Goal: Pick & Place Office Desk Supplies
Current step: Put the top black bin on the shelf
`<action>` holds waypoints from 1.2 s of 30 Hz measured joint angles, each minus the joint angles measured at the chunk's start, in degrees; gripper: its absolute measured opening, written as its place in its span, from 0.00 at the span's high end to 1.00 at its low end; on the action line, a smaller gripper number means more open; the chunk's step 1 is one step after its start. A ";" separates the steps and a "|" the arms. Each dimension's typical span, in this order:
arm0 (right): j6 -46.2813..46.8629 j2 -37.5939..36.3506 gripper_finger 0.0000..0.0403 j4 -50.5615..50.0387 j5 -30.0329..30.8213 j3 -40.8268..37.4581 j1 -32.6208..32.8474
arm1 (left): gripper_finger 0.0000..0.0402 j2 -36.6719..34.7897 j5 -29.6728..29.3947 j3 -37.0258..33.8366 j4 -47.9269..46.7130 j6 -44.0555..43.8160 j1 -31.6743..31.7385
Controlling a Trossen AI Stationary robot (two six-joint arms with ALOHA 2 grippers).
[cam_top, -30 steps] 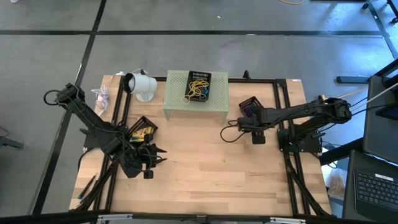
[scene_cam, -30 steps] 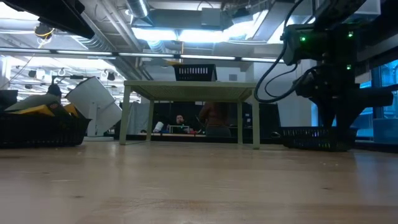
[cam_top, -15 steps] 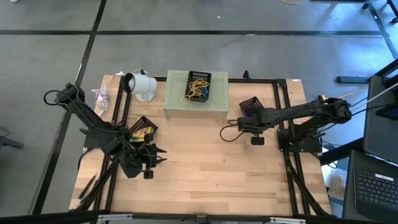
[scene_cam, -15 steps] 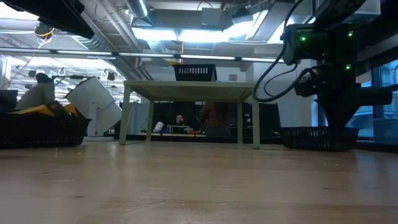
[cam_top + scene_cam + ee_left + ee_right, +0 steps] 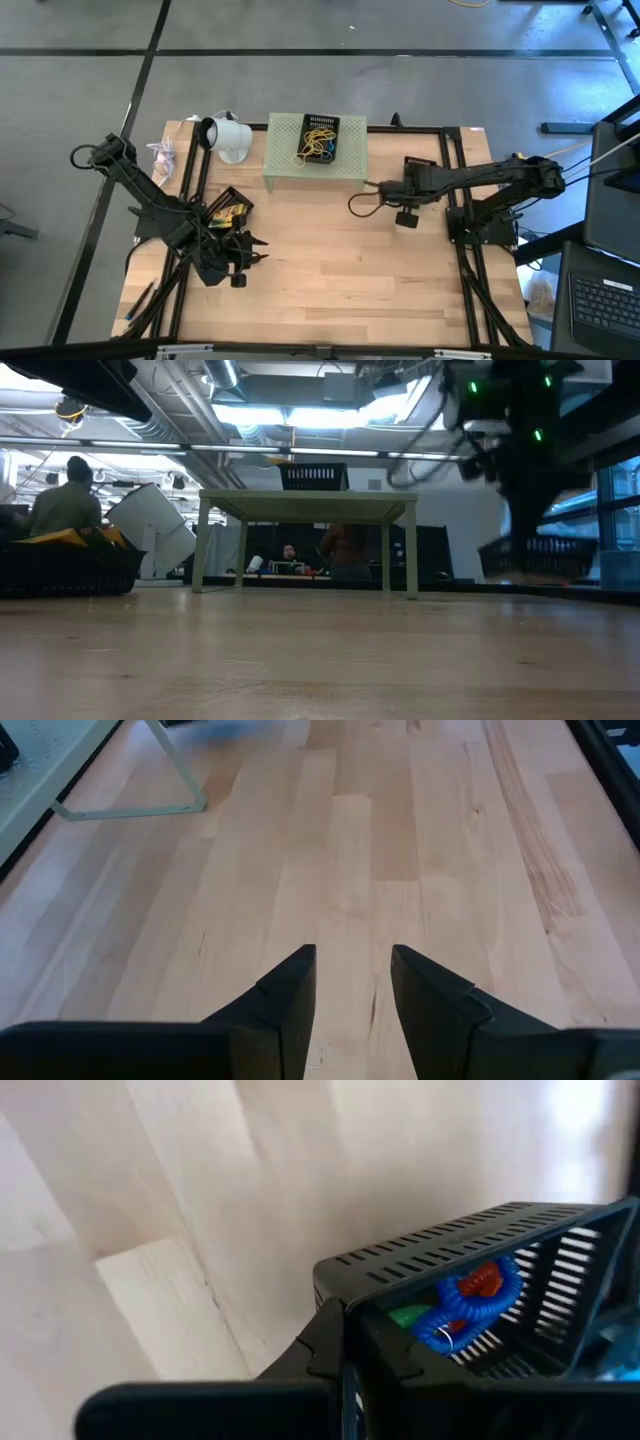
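From above, the bench (image 5: 330, 260) carries a pale green perforated stand (image 5: 314, 172) at its far edge, with a black mesh tray (image 5: 320, 139) of tan rubber bands (image 5: 318, 137) on top. A white lamp-like object (image 5: 229, 138) lies beside the stand. The left hand (image 5: 252, 252) rests near a second tray (image 5: 228, 206) holding yellow items. The right hand (image 5: 408, 176) is clenched on the rim of a third tray (image 5: 422, 166).

At bench height, that third tray (image 5: 540, 558) hangs lifted clear of the wood, and a person (image 5: 64, 505) shows in the room behind.

The left wrist view shows its fingers (image 5: 283, 1005) apart over bare wood, grasping nothing.

The right wrist view alone shows the lifted tray's (image 5: 440, 1265) contents: blue clip rings (image 5: 470, 1302) with red and green pieces.
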 joint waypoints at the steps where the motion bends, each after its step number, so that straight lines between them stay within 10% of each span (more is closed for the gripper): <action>1: 0.64 0.00 0.97 -2.12 0.27 2.14 0.00 | 0.68 0.00 -0.03 0.00 0.00 0.08 0.00; 21: 1.39 8.98 0.98 -11.35 5.80 46.58 1.29 | 0.68 0.00 -0.20 0.00 0.11 0.80 0.01; 36: -6.45 24.91 0.97 -12.57 6.26 61.59 -1.77 | 0.68 0.00 0.16 0.00 0.20 0.95 0.00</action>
